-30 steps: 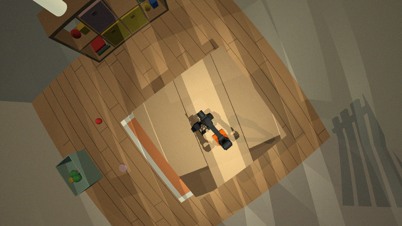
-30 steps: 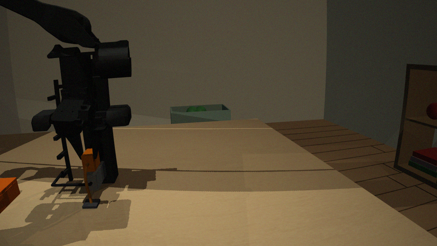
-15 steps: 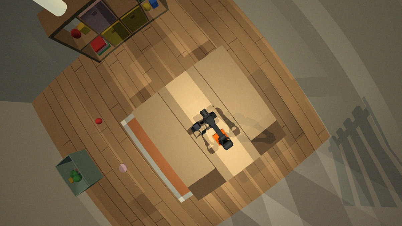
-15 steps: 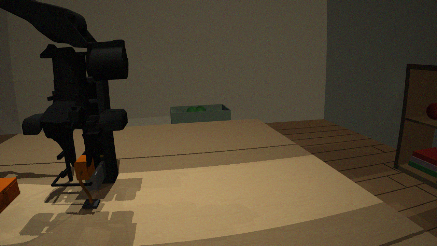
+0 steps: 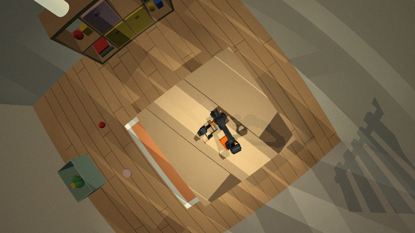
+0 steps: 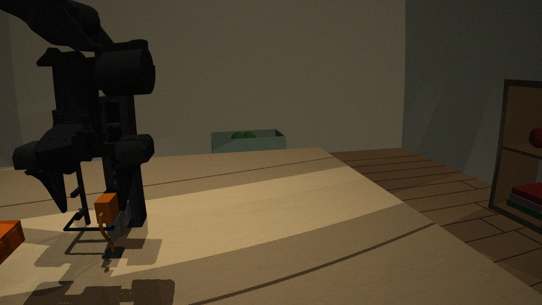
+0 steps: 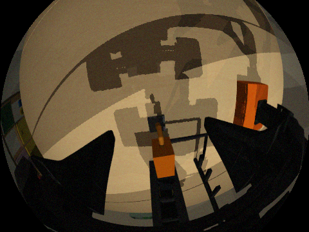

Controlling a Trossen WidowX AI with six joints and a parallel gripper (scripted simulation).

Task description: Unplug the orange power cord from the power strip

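Note:
The orange plug [image 5: 212, 123] [image 6: 105, 208] [image 7: 163, 162] stands between the fingers of my open gripper [image 6: 93, 210] [image 7: 159, 125]. In the wrist view bare gaps show between it and both fingers; in the exterior view one fingertip shows to its left, with a gap between. The orange cord [image 6: 103, 234] [image 7: 159, 133] bends from the plug down to a small dark base plate [image 6: 112, 253] [image 7: 151, 124] on the table. A grey block [image 6: 120, 223], apparently the power strip, shows behind the plug, at the foot of a dark post [image 6: 137, 197] [image 7: 167, 201]. Whether plug and strip touch is hidden.
A thin black frame [image 6: 89, 228] [image 7: 190, 138] stands close beside the plug and one finger. An orange box [image 5: 223, 142] [image 6: 9, 237] [image 7: 251, 103] lies near the arm's base. The green bin [image 5: 91, 173] [image 6: 248, 145] and the shelf [image 5: 60, 25] stand beyond the table.

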